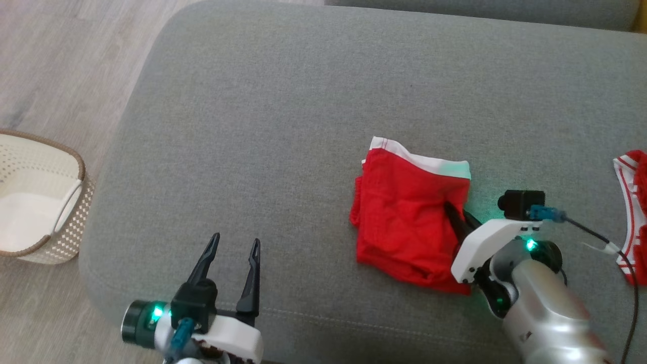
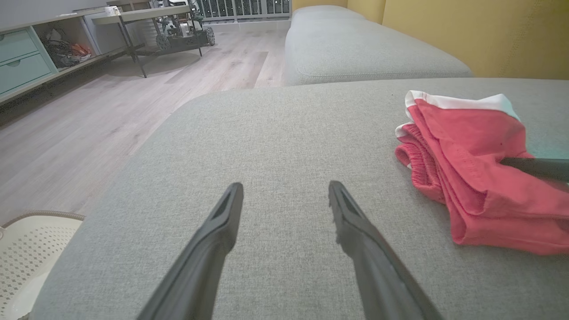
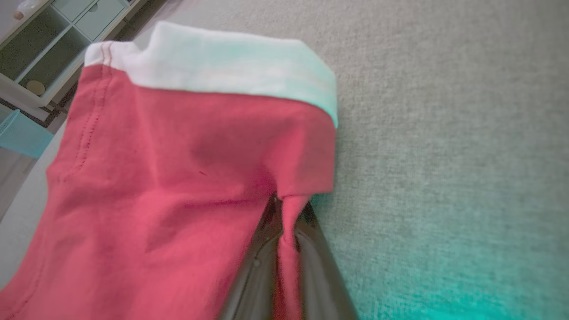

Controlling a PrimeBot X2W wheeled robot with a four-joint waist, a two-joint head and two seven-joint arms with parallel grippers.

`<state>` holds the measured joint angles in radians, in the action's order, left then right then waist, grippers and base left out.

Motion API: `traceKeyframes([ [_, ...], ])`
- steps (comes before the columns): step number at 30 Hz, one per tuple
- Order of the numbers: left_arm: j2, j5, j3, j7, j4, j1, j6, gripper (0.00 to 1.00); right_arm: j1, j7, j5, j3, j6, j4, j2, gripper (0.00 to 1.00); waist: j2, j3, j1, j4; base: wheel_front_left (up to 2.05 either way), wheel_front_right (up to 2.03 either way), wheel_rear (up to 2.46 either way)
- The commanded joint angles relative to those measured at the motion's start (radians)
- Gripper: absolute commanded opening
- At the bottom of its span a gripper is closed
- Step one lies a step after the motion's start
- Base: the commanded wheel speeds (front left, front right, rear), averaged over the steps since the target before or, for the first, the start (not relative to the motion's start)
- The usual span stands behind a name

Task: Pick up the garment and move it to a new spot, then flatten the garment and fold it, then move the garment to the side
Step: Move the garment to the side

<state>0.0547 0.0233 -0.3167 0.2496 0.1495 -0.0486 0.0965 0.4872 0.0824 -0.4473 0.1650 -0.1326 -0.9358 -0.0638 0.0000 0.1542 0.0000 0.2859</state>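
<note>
Garment (image 1: 399, 217) red, white-banded, loosely layered.

My left claw (image 1: 236, 238): spread, above sofa (image 1: 303, 126)
My right claw (image 1: 455, 210): pinching red garment (image 1: 404, 212)
Basket (image 1: 76, 167): on floor (image 1: 60, 60), left

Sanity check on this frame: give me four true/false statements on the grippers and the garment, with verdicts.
1. The right gripper is shut on the red garment. True.
2. The left gripper is shut as well. False: it is open, over bare cushion.
3. The red garment lies in the basket. False: it lies on the cushion; the basket stands on the floor.
4. A second red-and-white garment lies near the cushion's right side. True.
</note>
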Motion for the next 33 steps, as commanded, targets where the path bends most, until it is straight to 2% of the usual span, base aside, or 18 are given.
traceKeyframes([
  [1, -0.004, -0.011, 0.023, 0.012, -0.032, 0.044, 0.002, 1.0, 0.017, 0.02, 0.025, 0.031, 0.002, -0.008, 0.01, 0.0, 0.0, -0.001, 0.0, -0.002, 0.0, 0.0, 0.0],
  [6, -0.003, -0.012, 0.022, 0.012, -0.042, 0.047, 0.003, 1.0, 0.054, 0.11, 0.144, 0.084, 0.002, -0.035, 0.0, 0.0, 0.0, -0.018, 0.0, -0.025, 0.0, 0.0, 0.0],
  [10, 0.007, -0.023, 0.01, 0.012, -0.059, 0.053, -0.003, 1.0, 0.087, 0.137, 0.247, 0.13, 0.002, -0.028, -0.018, 0.0, 0.0, -0.029, 0.0, -0.075, 0.0, 0.0, 0.0],
  [15, 0.031, -0.045, -0.021, 0.012, -0.078, 0.099, -0.028, 1.0, 0.139, 0.112, 0.332, 0.177, 0.002, 0.003, -0.052, 0.0, 0.0, -0.008, 0.0, -0.181, 0.0, 0.0, 0.0],
  [20, 0.088, -0.07, -0.043, 0.012, -0.105, 0.158, -0.049, 1.0, 0.215, 0.054, 0.365, 0.199, 0.002, 0.066, -0.106, 0.0, 0.0, 0.044, 0.0, -0.32, 0.0, 0.0, 0.0],
  [23, 0.128, -0.083, -0.057, 0.012, -0.118, 0.201, -0.065, 1.0, 0.26, 0.024, 0.356, 0.184, 0.002, 0.102, -0.147, 0.0, 0.0, 0.082, 0.0, -0.396, 0.0, 0.0, 0.0],
  [25, 0.14, -0.086, -0.063, 0.012, -0.123, 0.217, -0.071, 1.0, 0.276, 0.014, 0.351, 0.175, 0.002, 0.114, -0.162, 0.0, 0.0, 0.097, 0.0, -0.419, 0.0, 0.0, 0.0],
  [28, 0.18, -0.103, -0.093, 0.012, -0.136, 0.272, -0.102, 1.0, 0.321, -0.003, 0.336, 0.117, 0.002, 0.143, -0.211, 0.0, 0.0, 0.145, 0.0, -0.472, 0.0, 0.0, 0.0],
  [33, 0.252, -0.128, -0.145, 0.012, -0.16, 0.369, -0.16, 1.0, 0.383, -0.017, 0.345, 0.022, 0.002, 0.168, -0.257, 0.0, 0.0, 0.238, 0.0, -0.545, 0.0, 0.0, 0.0],
])
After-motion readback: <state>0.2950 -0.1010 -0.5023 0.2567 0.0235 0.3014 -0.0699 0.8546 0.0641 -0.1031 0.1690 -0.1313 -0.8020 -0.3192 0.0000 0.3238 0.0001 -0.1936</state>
